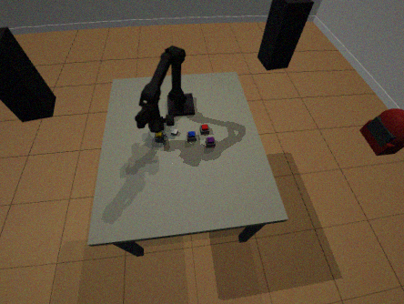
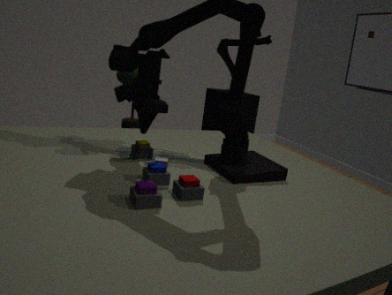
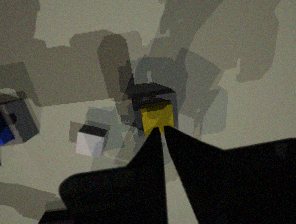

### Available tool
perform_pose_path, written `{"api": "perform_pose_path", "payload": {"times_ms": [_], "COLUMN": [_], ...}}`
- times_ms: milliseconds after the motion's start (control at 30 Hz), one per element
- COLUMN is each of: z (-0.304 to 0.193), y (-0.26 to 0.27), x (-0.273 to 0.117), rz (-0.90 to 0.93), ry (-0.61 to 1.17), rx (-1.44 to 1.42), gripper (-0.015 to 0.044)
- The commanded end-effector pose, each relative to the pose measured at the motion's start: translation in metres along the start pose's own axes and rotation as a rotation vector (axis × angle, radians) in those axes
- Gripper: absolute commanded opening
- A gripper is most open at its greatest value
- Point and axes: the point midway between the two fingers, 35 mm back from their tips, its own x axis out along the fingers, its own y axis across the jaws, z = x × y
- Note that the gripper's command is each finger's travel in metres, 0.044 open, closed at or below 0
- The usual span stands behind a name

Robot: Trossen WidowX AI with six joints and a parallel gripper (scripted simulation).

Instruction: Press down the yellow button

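The arm's parallel-jaw gripper [image 1: 156,131] [image 2: 143,132] [image 3: 161,131] is above the yellow button [image 1: 158,136] [image 2: 142,152] [image 3: 158,118], with its fingertips together and nothing clamped in them. In the top view this button is a little left of the centre of the frame; in the exterior view it is also left of centre, farther back than the others, and there the tips stay apart from its cap. In the wrist view the cap shows near the middle, just ahead of the tips. I judge that the step in hand is the approach for the only press. The next move should be straight down on the yellow cap until it reaches the bottom, then up again, so that it can spring back. The white block [image 1: 175,132] [image 2: 162,160] [image 3: 91,142], left of the tips in the wrist view, is near, so a sideways drift could touch it.
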Motion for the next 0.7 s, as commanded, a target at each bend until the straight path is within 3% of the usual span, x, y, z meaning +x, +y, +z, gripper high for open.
{"api": "perform_pose_path", "payload": {"times_ms": [0, 667], "z": [-0.001, -0.001], "y": [0.0, 0.0], "x": [0.006, 0.032], "rz": [-0.001, -0.001], "ry": [0.005, 0.005], "rx": [0.004, 0.004], "gripper": [0.002, 0.002]}}
